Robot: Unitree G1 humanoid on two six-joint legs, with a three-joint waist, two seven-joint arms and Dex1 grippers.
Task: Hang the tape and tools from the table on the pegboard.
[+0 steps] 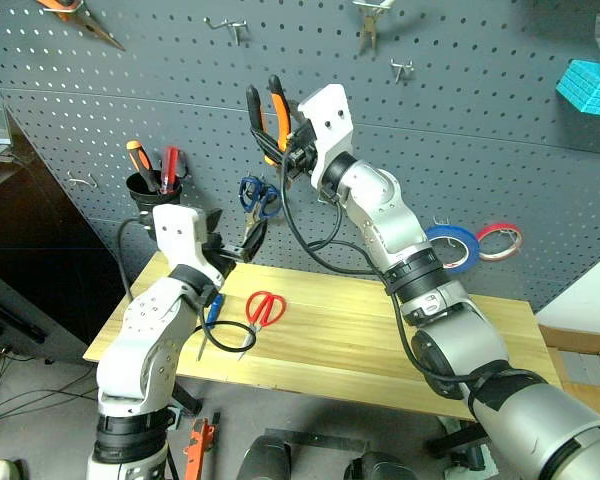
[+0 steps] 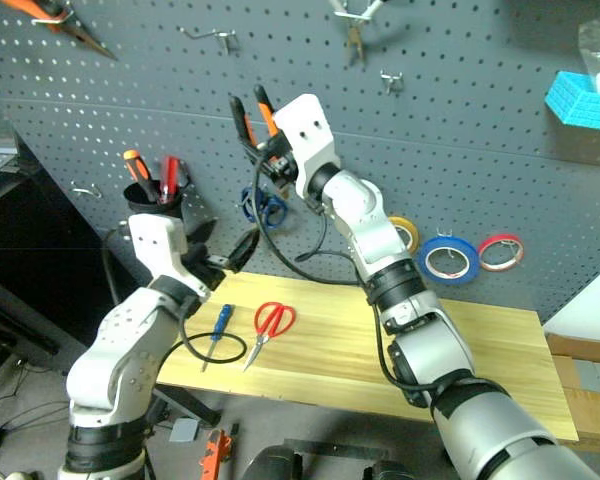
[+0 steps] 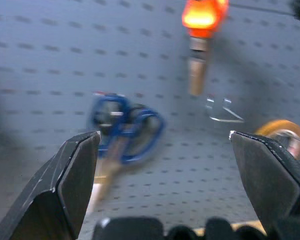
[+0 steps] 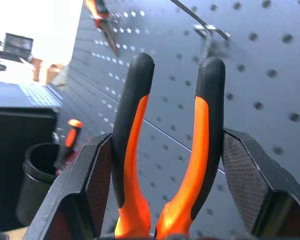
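**A:** What does each tool have right now?

**B:** My right tool point(image 4: 160, 150) is clenched on the orange-and-black pliers point(image 1: 267, 118), one finger outside each handle, with the handle ends pointing up toward the pegboard point(image 1: 460, 130). My left tool point(image 3: 165, 145) is spread wide with nothing in it, hovering above the left part of the surface point(image 1: 350, 335).

**A:** What does the coming move turn on?

**B:** The pliers and a free hook. In the right wrist view a bare metal hook point(image 4: 207, 31) sits just beyond and above the handle tips, slightly toward the right-hand handle. The pliers' long axis runs nearly upright, along my fingers, so I judge that the pliers must be lowered, jaws down, into the free hook lower on the pegboard. They are near it, but I cannot tell if anything touches yet.

**A:** And the other things?

**B:** The red-handled scissors point(image 1: 263, 312) lie flat on the surface, handles toward the far side, blades toward the near left. My left tool is clearly the nearer one; they lie below it and a little to its right. The blue tape roll point(image 1: 458, 245) already hangs low on the pegboard at the right, next to a red roll point(image 1: 500, 240) and a yellow roll point(image 2: 404, 232).

**A:** Anything in the way on the left?

**B:** Blue-handled scissors point(image 3: 125, 127) hang on the pegboard straight ahead of my left tool, and a small blue-handled screwdriver point(image 2: 220, 325) lies left of the red scissors. Of the two, only the screwdriver should be picked.
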